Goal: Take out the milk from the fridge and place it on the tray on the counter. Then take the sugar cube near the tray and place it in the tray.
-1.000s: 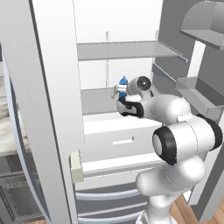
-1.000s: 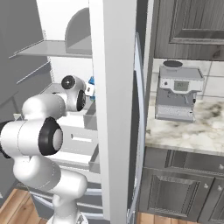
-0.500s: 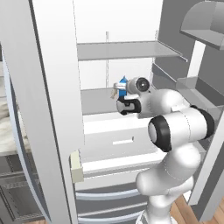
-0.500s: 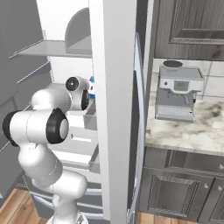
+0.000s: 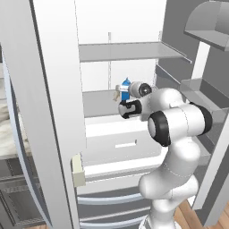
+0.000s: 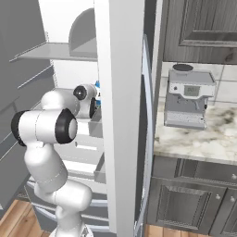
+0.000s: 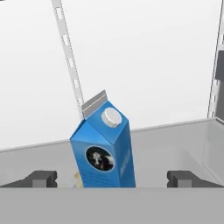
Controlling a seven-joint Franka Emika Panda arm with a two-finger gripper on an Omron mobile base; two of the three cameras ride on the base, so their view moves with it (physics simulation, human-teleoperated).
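Milk [image 7: 104, 151]: upright on fridge shelf [image 7: 175, 140], centre frame.
Gripper [image 7: 111, 178]: jaws wide apart, flanking carton, no contact.

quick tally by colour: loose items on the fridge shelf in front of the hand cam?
Blue: 1, the milk, upright between the open pincer tips.
Tan: 1, a small thing beside the carton's base, mostly hidden.
Total: 2
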